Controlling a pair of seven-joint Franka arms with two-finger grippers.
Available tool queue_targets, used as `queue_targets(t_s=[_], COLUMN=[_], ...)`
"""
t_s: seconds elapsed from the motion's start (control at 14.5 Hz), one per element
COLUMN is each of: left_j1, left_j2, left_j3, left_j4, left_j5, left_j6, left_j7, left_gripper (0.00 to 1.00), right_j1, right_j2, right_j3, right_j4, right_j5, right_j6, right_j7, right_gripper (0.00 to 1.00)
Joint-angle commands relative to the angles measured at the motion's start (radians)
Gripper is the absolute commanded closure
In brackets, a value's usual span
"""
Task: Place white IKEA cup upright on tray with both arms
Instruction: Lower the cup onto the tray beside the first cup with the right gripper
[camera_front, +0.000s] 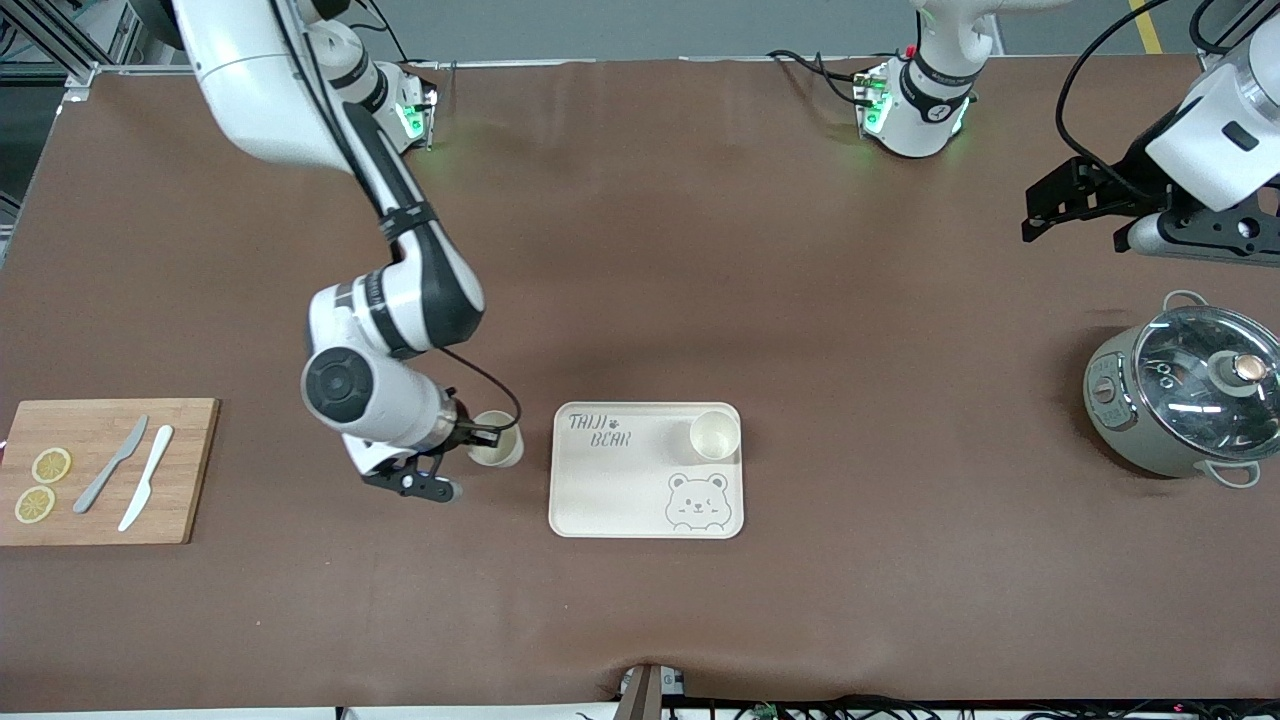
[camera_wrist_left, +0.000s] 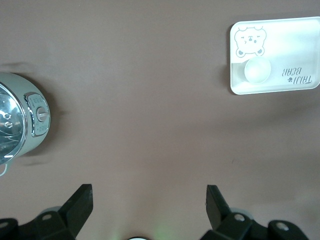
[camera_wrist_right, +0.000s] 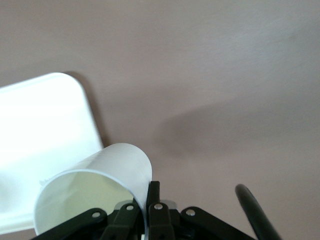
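Observation:
My right gripper (camera_front: 487, 436) is shut on the rim of a white cup (camera_front: 497, 438), one finger inside and one outside. The cup is mouth up beside the edge of the cream "TAIJI BEAR" tray (camera_front: 620, 490) that faces the right arm's end. I cannot tell whether it touches the table. In the right wrist view the cup (camera_wrist_right: 95, 185) fills the space at the gripper (camera_wrist_right: 149, 200), with the tray's corner (camera_wrist_right: 40, 125) alongside. A second white cup (camera_front: 715, 434) stands upright on the tray. My left gripper (camera_front: 1045, 205) hangs open and empty over the table at the left arm's end, waiting.
A grey pot with a glass lid (camera_front: 1185, 395) stands at the left arm's end, also in the left wrist view (camera_wrist_left: 20, 125). A wooden cutting board (camera_front: 100, 470) with two knives and two lemon slices lies at the right arm's end. The left wrist view shows the tray (camera_wrist_left: 295, 37) and its cup (camera_wrist_left: 257, 70).

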Motion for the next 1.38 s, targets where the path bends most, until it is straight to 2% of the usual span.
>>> queue_targets(t_s=[0.0, 0.21, 0.62, 1.1, 1.17, 1.24, 1.31], left_j1=[0.009, 0.006, 0.001, 0.006, 0.006, 0.006, 0.006], left_j2=[-0.019, -0.008, -0.02, -0.008, -0.005, -0.005, 0.001], left_j3=[-0.009, -0.012, -0.014, -0.012, -0.011, -0.011, -0.009], left_j4=[-0.015, -0.008, -0.001, -0.001, -0.001, -0.001, -0.001], left_j5=[0.001, 0.054, 0.061, 0.082, 0.082, 0.084, 0.085], left_j6=[-0.011, -0.008, -0.005, 0.038, 0.041, 0.041, 0.041], left_j7=[-0.011, -0.014, -0.029, -0.029, -0.029, -0.028, -0.029], left_gripper=[0.0, 0.0, 0.0, 0.0, 0.0, 0.0, 0.0], right_j1=[0.047, 0.102, 0.145, 0.162, 0.162, 0.161, 0.161], right_j2=[0.026, 0.073, 0.153, 0.181, 0.184, 0.185, 0.184], right_j3=[-0.01, -0.008, -0.01, -0.01, -0.01, -0.01, -0.01], right_j4=[0.015, 0.015, 0.015, 0.015, 0.015, 0.015, 0.015], right_j5=[0.027, 0.025, 0.025, 0.022, 0.022, 0.021, 0.016], right_j6=[0.069, 0.179, 0.349, 0.386, 0.386, 0.386, 0.386], right_j7=[0.117, 0.227, 0.342, 0.355, 0.353, 0.352, 0.344], right_gripper=[1.0, 1.0, 1.0, 1.0, 0.52, 0.01, 0.0])
